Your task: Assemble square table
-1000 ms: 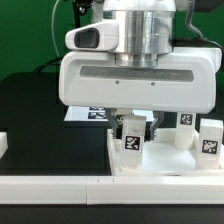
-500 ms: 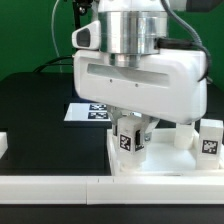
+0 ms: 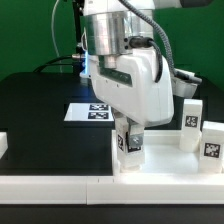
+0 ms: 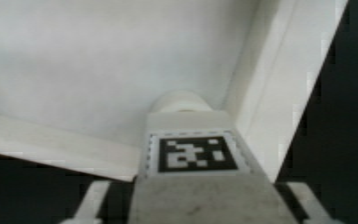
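The square table panel (image 3: 165, 160) lies white with a raised rim at the exterior view's lower right. My gripper (image 3: 130, 137) is shut on a stubby white tagged leg (image 3: 129, 142) and holds it upright over the panel's near left corner. In the wrist view the leg (image 4: 194, 160) fills the space between my fingers (image 4: 98, 200), its tip toward the panel (image 4: 105, 70) near the rim (image 4: 274, 80). Two more tagged legs (image 3: 191, 118) (image 3: 211, 145) stand at the exterior view's right. The corner socket is hidden.
The marker board (image 3: 88, 111) lies flat on the black table behind the panel. A long white rail (image 3: 60, 185) runs along the front edge. A small white block (image 3: 3, 143) sits at the exterior view's left.
The hand has turned about its upright axis, with the leg still held at the panel's near left corner. The legs at the right show more fully now.
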Robot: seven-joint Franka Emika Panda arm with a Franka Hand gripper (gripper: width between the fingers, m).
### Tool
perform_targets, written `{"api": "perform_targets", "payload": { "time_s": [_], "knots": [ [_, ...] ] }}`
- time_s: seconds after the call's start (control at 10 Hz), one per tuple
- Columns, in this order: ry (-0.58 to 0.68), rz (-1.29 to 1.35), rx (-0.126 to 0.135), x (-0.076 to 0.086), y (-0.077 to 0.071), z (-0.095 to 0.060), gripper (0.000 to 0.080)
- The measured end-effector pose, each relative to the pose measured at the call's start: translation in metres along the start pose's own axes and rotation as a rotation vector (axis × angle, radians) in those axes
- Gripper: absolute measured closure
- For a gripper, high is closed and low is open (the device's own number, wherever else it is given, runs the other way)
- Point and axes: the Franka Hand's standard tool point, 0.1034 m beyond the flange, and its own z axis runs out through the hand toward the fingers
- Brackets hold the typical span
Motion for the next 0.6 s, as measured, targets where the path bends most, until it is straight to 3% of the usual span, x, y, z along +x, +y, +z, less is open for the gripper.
{"api": "perform_targets", "payload": {
  "time_s": [0.1,0.2,0.3,0.6],
  "knots": [
    [0.026,-0.128,-0.026,-0.0059,-0.0015,0.0,0.0339],
    [0.014,-0.299,-0.052,-0.0128,-0.0034,-0.0028,0.0339],
    [0.005,-0.462,-0.053,-0.0144,-0.0058,-0.0071,0.0195],
    [0.0,-0.722,-0.06,-0.0117,-0.0045,-0.0092,0.0152]
  ]
}}
